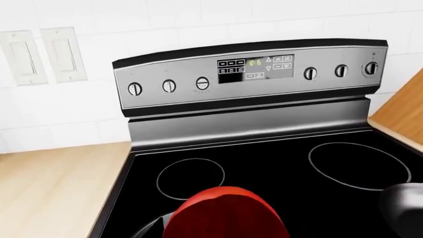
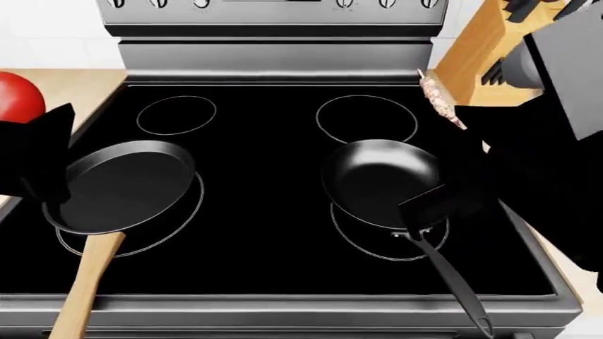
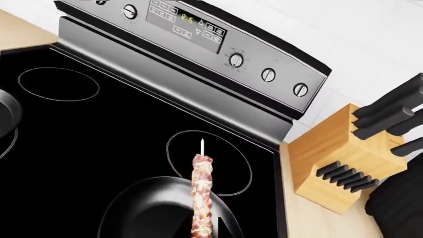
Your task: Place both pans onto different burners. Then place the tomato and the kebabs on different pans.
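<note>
Kebabs [image 3: 201,193], a thin stiff skewer, light and easily tipped, hang lower centre over the slope-sided pan [image 2: 382,180], pinched by the right hand, fingers unseen. The tomato [image 2: 19,95], smooth and slippery, sits upper left in the left hand's grip.

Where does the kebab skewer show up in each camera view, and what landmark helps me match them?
Head view: the kebab skewer hangs right of the back right burner, near the knife block.
Right wrist view: it runs up from the bottom edge, over the metal-handled pan.
Left wrist view: not in it.
Shared landmark: the stove control panel, with its knobs.
</note>
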